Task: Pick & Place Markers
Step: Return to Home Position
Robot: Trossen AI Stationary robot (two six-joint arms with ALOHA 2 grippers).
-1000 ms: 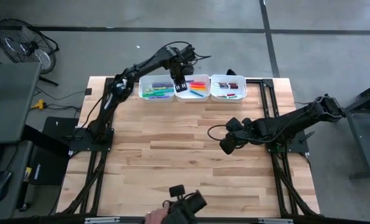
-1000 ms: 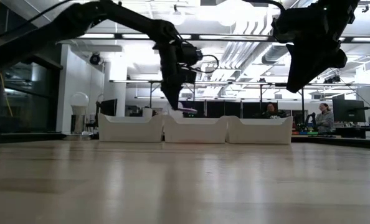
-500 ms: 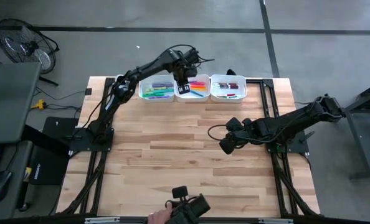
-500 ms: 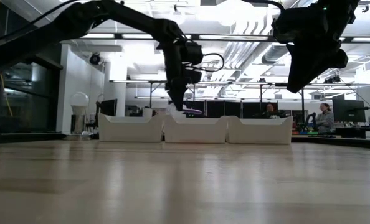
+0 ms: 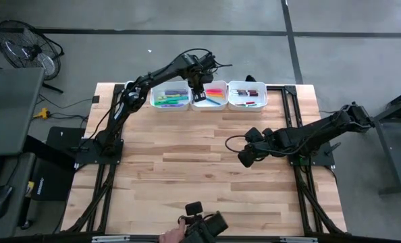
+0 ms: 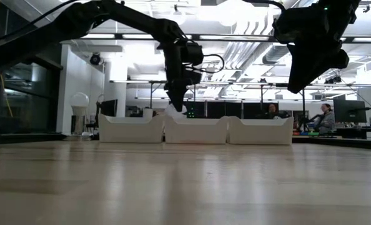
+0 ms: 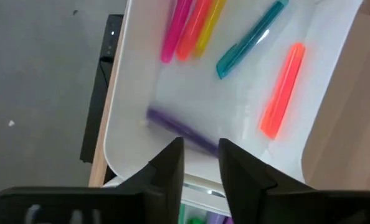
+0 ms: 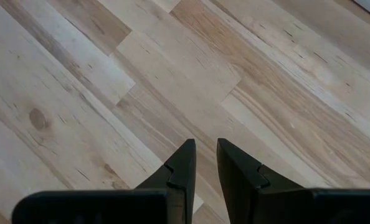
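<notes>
The surface (image 5: 187,169) is made of long strips of light wood, some pale and some more brown. Three white trays sit right on it in a row at its far edge. The middle tray (image 6: 195,130) has the left tray (image 6: 130,130) close against one side and the right tray (image 6: 260,130) close against the other. All three stand flat, open tops up. Seen from low down, the wood shines a little in front of the middle tray.

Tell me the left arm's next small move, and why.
Probably raise the left gripper straight up, clear of the middle bin. Its fingers are apart and empty, and the purple marker lies loose on the bin's floor beyond them. The right gripper hangs over the table.
</notes>
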